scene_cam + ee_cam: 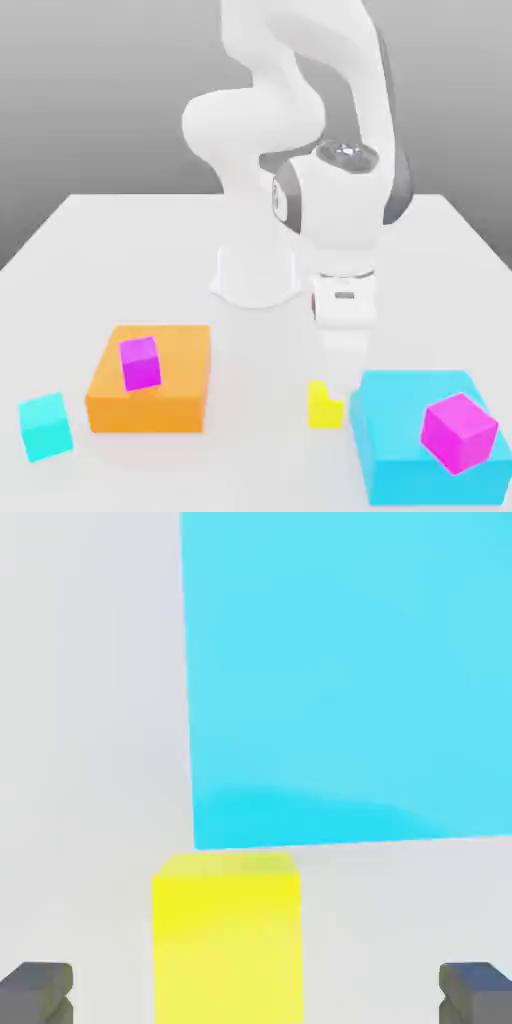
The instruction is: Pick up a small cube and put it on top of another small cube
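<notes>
White tabletop (pixel 60 250), grey backdrop. Gripper (pixel 256 994): fingers spread wide, holding nothing, straddling the yellow cube (pixel 323 405), which sits on the table near the middle, just beside the left edge of the big cyan block (pixel 400 470) as the exterior view shows it. Magenta cube (pixel 458 432): atop that block, at the exterior view's right. Elsewhere: orange block (pixel 170 390) bearing a smaller magenta cube (pixel 140 362); small cyan cube (pixel 45 426) far left. Likely risk: a finger catching the neighbouring cyan block, spoiling the grasp.
</notes>
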You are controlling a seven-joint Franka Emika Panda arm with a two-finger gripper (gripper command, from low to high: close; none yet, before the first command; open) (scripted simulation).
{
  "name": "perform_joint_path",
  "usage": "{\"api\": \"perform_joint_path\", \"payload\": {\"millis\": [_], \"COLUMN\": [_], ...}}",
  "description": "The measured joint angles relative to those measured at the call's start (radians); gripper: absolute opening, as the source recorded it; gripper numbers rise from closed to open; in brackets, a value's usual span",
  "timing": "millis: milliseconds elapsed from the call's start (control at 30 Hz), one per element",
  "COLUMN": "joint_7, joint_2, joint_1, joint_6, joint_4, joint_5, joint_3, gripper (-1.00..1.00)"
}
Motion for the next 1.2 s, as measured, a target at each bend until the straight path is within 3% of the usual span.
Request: {"api": "perform_joint_path", "payload": {"millis": [133,167,400,700,967,1200], "joint_7": [-0.044,-0.048,-0.047,0.092,0.018,-0.212], "joint_2": [0.144,0.167,0.167,-0.066,0.002,-0.043], "joint_1": [-0.084,-0.097,-0.099,-0.06,-0.057,0.021], "joint_6": [0.115,0.134,0.132,-0.099,-0.369,-0.578], "joint_4": [0.026,0.03,0.03,-0.007,0.256,0.51], "joint_5": [0.055,0.059,0.058,-0.087,-0.149,-0.088], "joint_3": [0.097,0.111,0.113,0.021,0.028,0.11], "gripper": [0.0,-1.0,-1.0,-1.0,-1.0,-1.0]}}
